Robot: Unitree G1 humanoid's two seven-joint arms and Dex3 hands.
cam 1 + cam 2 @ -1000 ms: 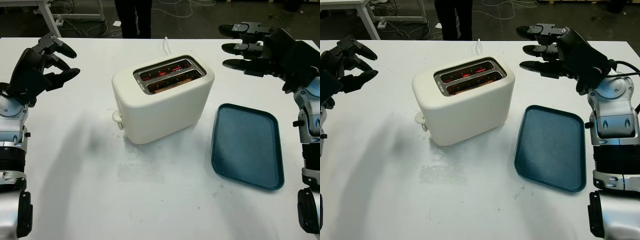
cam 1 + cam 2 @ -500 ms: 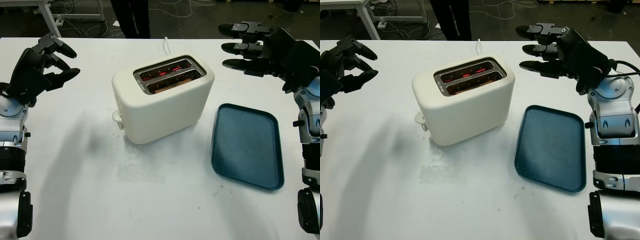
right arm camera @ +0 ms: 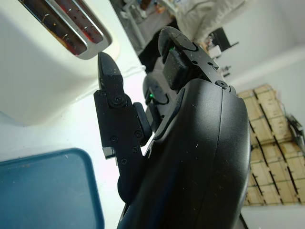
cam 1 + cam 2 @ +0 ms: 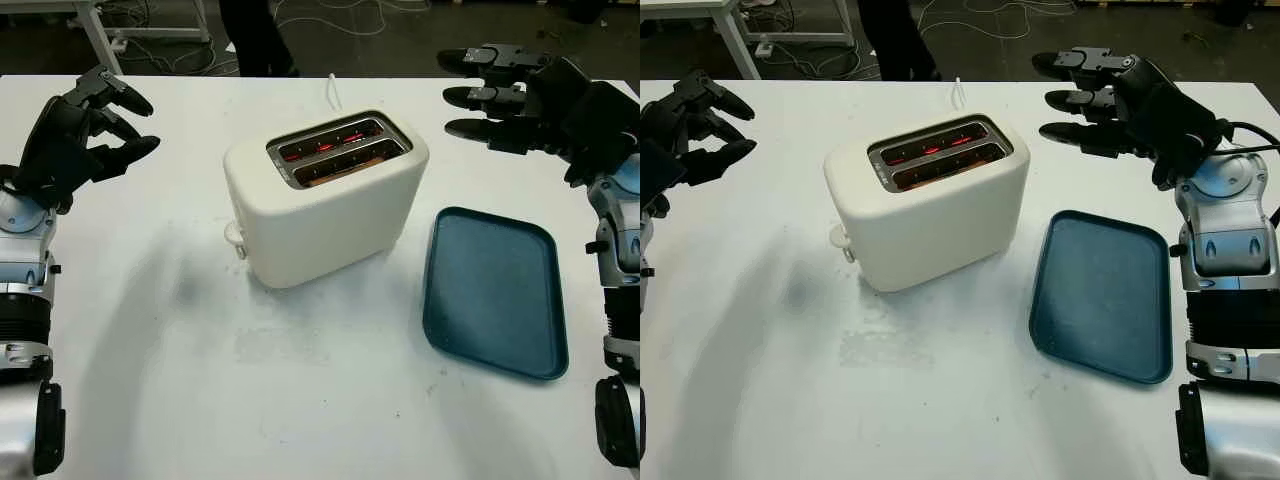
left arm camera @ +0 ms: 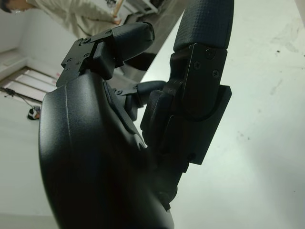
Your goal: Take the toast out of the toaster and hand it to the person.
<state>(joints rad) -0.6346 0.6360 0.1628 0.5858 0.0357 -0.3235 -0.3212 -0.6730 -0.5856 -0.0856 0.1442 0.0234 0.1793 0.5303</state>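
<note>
The robot's right hand [image 4: 500, 100] hangs open above the far right of the white table [image 4: 330, 400], beyond the blue tray [image 4: 495, 290] and off to the toaster's right, holding nothing. Its left hand [image 4: 85, 135] is raised over the far left of the table, fingers curled in, also gripping nothing. Neither hand has shifted over the last second; the one change is at the far edge of the table, where the person [image 4: 255, 35] in dark trousers has stepped aside toward the left, so the eventual handover spot is drifting while the pickup has not begun.

The cream toaster [image 4: 325, 200] sits at the table's centre, well apart from both hands, its lever knob facing the left hand's side. Both slots glow red, the elements apparently on. The toast [image 4: 345, 165] lies low in the nearer slot, just a brown edge showing below the rim, likely needing to pop up before fingers can reach it.
</note>
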